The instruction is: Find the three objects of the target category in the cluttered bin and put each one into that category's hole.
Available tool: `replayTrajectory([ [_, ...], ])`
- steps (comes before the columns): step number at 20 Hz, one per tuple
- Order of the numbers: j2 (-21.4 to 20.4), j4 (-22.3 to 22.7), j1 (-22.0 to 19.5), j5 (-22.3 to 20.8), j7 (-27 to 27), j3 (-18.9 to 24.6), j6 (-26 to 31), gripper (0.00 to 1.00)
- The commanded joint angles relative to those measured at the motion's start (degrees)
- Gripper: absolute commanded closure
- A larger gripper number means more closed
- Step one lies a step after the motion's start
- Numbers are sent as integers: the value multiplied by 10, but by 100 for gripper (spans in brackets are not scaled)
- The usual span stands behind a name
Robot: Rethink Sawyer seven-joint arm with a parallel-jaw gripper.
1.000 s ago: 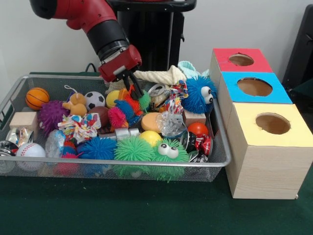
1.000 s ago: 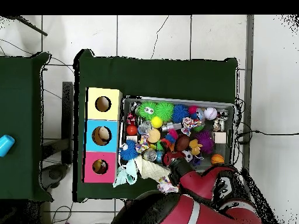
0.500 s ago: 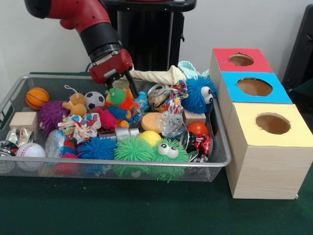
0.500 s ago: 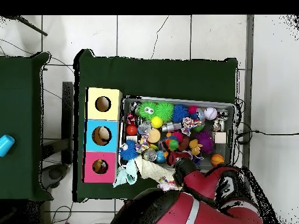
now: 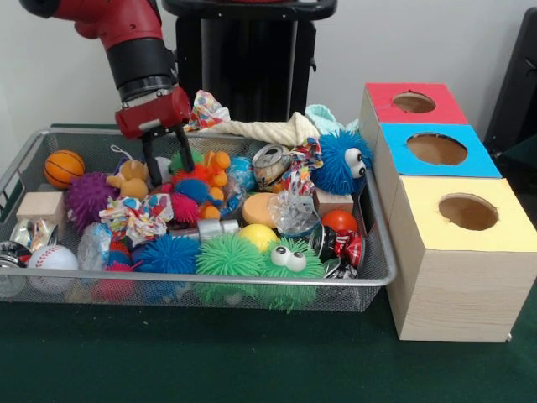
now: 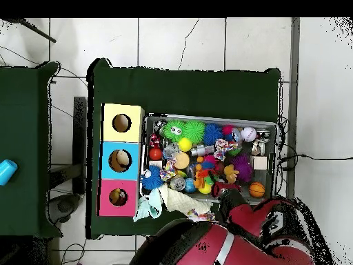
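While the gripper [image 5: 166,159] hangs spread and empty over the wire bin [image 5: 369,273], its fingers straddle the soccer ball, likely lining up a grasp. Red, blue and yellow hole boxes [image 5: 436,151] wait beside the bin, so drops are short.

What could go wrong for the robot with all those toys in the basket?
The gripper hangs open just above the pile with nothing in it. The toys lie packed tight, so its fingers may catch a neighbour, such as the tan plush animal or the multicoloured spiky toy, instead of the one it wants. The rope toy lies across the bin's far rim and might get knocked out.
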Motion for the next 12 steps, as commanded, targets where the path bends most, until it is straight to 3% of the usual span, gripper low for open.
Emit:
replayTrajectory([
  [1,30,-74,7,-19,-185,-1,75,0],
  [12,49,-87,10,37,-318,-29,100,0],
])
